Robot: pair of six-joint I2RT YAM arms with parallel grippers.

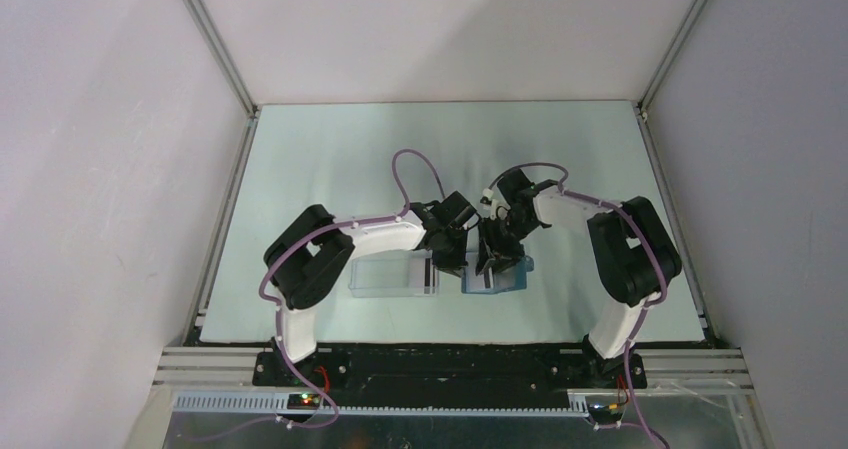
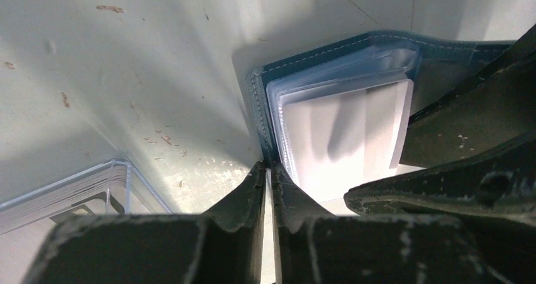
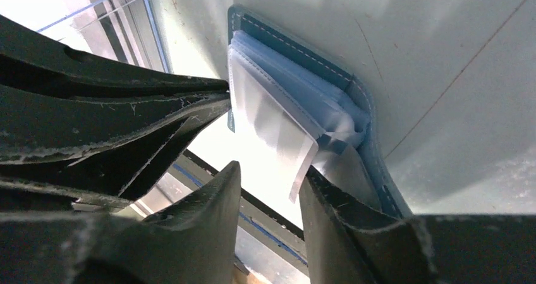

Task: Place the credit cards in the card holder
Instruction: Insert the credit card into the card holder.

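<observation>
The teal card holder (image 1: 507,281) lies open on the table between both grippers, its clear sleeves (image 2: 354,66) fanned out. A white credit card (image 2: 341,138) sits partly in a sleeve, with one corner (image 3: 302,173) sticking out. My left gripper (image 2: 268,169) is shut, and the holder's teal edge (image 2: 258,116) runs in between its tips. My right gripper (image 3: 268,170) hovers over the holder's other side with its jaws apart. Nothing is between them, and the card's corner lies just beside its right finger (image 3: 328,208). More cards (image 2: 57,198) are stacked in the clear box.
A clear plastic box (image 1: 385,276) stands just left of the card holder, close under the left arm's wrist. The right gripper's fingers (image 2: 468,132) crowd the left wrist view. Grey walls enclose the table at the sides and back.
</observation>
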